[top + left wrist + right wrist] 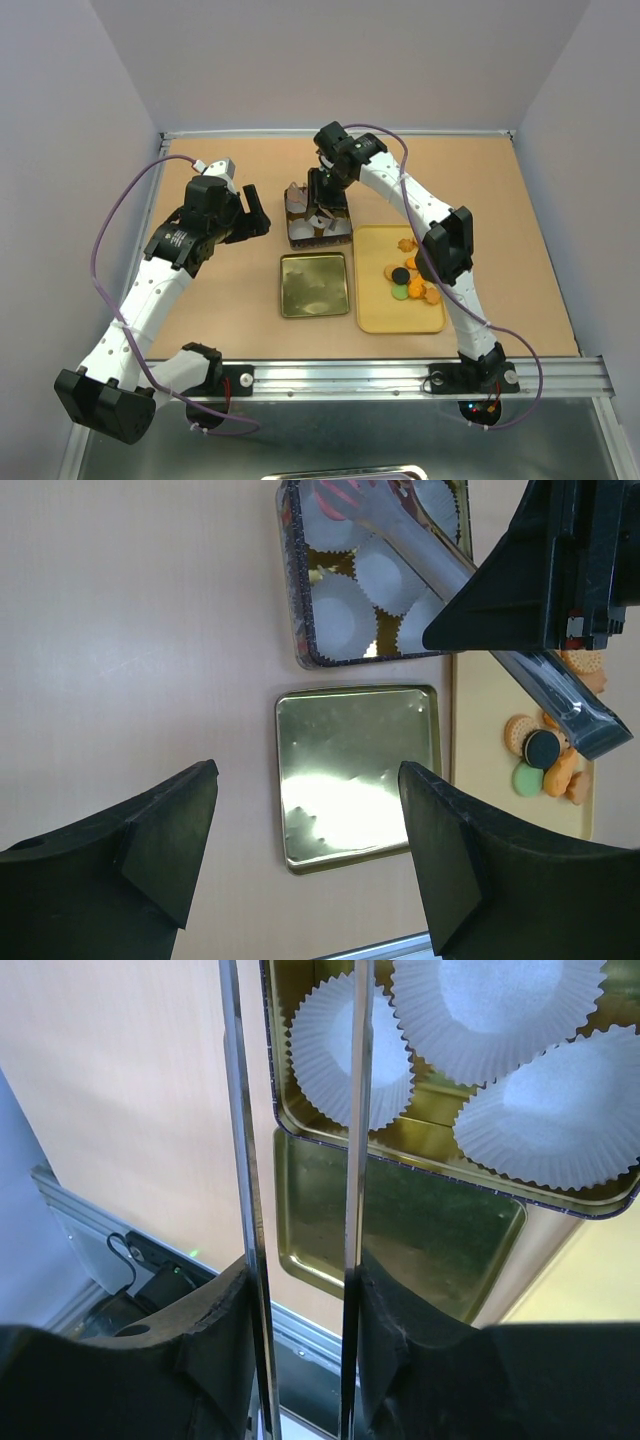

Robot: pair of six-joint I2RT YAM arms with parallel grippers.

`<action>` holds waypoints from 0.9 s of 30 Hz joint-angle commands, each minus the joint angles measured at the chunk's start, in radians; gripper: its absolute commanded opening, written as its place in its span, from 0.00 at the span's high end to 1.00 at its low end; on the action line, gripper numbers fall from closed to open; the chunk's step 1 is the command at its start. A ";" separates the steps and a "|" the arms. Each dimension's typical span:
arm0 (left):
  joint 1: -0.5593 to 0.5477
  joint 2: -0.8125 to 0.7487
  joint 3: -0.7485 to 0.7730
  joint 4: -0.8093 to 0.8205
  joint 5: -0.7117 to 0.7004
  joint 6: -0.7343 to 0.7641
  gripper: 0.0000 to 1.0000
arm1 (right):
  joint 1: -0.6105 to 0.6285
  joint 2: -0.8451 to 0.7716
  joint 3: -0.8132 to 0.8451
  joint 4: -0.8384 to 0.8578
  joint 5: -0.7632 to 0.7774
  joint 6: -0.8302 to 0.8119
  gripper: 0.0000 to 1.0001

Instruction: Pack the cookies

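Note:
The cookies (407,281) lie in a small heap on the yellow tray (375,310), and also show in the left wrist view (545,757). The square tin (292,228) holds white paper liners (335,620). My right gripper (323,203) is shut on a pair of tongs (236,1160) that reach down into the tin (277,1120). The tongs (430,565) show something pink at their tips. My left gripper (258,213) is open and empty, hovering left of the tin. In its own view the left gripper (308,772) frames the gold lid (350,750).
The gold lid (314,284) lies flat in front of the tin, left of the tray. The metal rail (400,375) runs along the near table edge. Grey walls close in the left, right and back.

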 commanded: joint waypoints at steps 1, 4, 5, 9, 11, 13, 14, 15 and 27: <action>0.002 -0.025 0.034 0.009 -0.014 0.004 0.16 | 0.003 -0.004 0.002 0.041 0.022 -0.008 0.56; 0.002 -0.025 0.034 0.009 -0.016 0.002 0.16 | 0.003 0.000 0.005 0.042 0.022 -0.008 0.52; 0.002 -0.023 0.036 0.009 -0.016 0.002 0.16 | 0.005 0.002 0.005 0.042 0.022 -0.008 0.51; 0.002 -0.023 0.036 0.007 -0.016 0.002 0.16 | 0.005 0.000 0.004 0.042 0.028 -0.008 0.50; 0.003 -0.025 0.034 0.007 -0.017 0.002 0.16 | 0.003 0.000 0.004 0.042 0.031 -0.010 0.50; 0.003 -0.025 0.033 0.007 -0.017 0.001 0.16 | 0.003 -0.001 0.004 0.042 0.036 -0.012 0.50; 0.003 -0.025 0.033 0.007 -0.016 0.002 0.16 | 0.003 -0.001 0.004 0.042 0.039 -0.012 0.50; 0.003 -0.026 0.033 0.005 -0.017 0.001 0.16 | 0.003 -0.001 0.004 0.041 0.048 -0.010 0.49; 0.003 -0.029 0.036 0.002 -0.016 0.002 0.16 | -0.003 -0.027 0.057 0.039 0.076 0.004 0.46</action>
